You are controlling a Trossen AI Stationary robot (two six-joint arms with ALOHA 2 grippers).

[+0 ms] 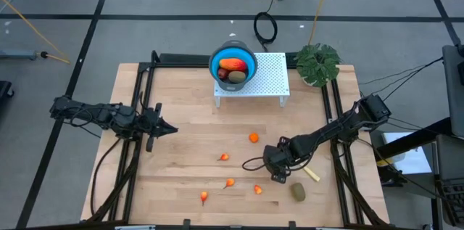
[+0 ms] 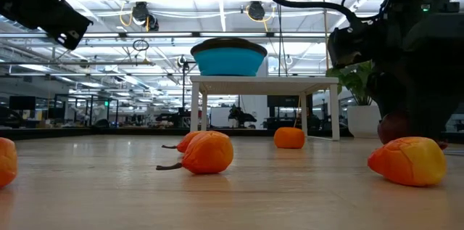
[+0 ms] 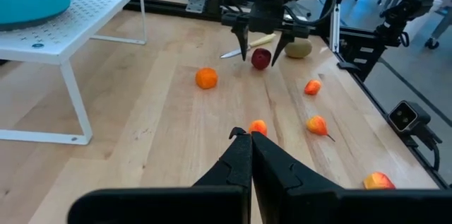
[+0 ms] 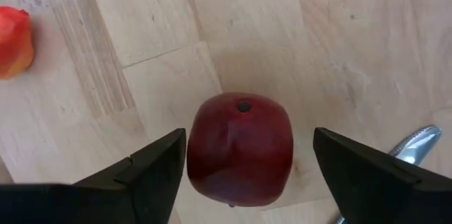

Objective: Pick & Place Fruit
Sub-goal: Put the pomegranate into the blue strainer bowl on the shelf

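A dark red ball (image 4: 240,150) rests on the wooden table, stem dimple up. My right gripper (image 4: 248,138) is open, pointing down over it, with one finger on either side; one finger stands close beside the ball and the other stands clear of it. The ball and gripper also show in the left wrist view (image 3: 260,58). A blue bowl (image 1: 232,65) on a white stand (image 1: 268,77) holds a red-yellow piece, a brown-green oval and a dark red ball. A second brown-green oval (image 1: 298,191) lies near the front. My left gripper (image 1: 163,127) is shut and empty at the table's left.
Several small orange-red bits lie across the table's middle and front, among them one (image 1: 253,138) and another (image 1: 230,183). A knife with a pale-yellow handle (image 1: 310,173) lies just right of the right gripper. A potted plant (image 1: 317,63) stands at the back right.
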